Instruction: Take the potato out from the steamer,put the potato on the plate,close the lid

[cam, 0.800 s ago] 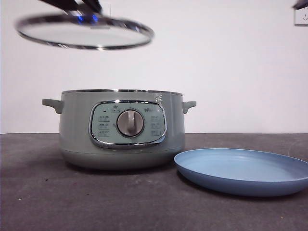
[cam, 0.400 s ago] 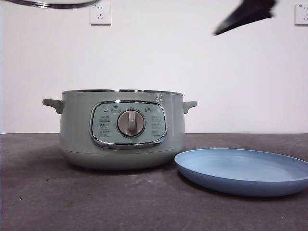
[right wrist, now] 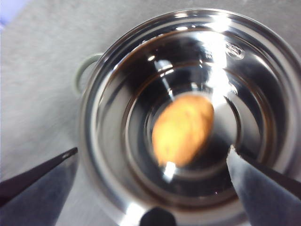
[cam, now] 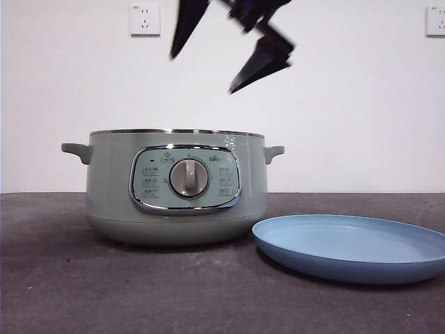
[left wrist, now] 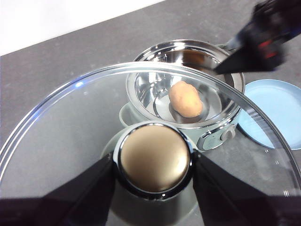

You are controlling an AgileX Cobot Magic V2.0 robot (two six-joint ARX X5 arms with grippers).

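Sage-green steamer point(cam: 176, 186) faces you in the front view, lid off, just beside the blue plate point(cam: 351, 247); its wall hides whatever lies inside. Above it hangs the right gripper point(cam: 221, 52), jaws spread wide, cut off by the top edge. From the left wrist you see the left gripper point(left wrist: 154, 165) clamped on the knob point(left wrist: 154, 158) of the glass lid point(left wrist: 61, 127), held high and off to one side of the pot. From the right wrist, blurred, the potato point(right wrist: 182, 129) lies on its side at the pot's centre, long axis slanting across the bowl.
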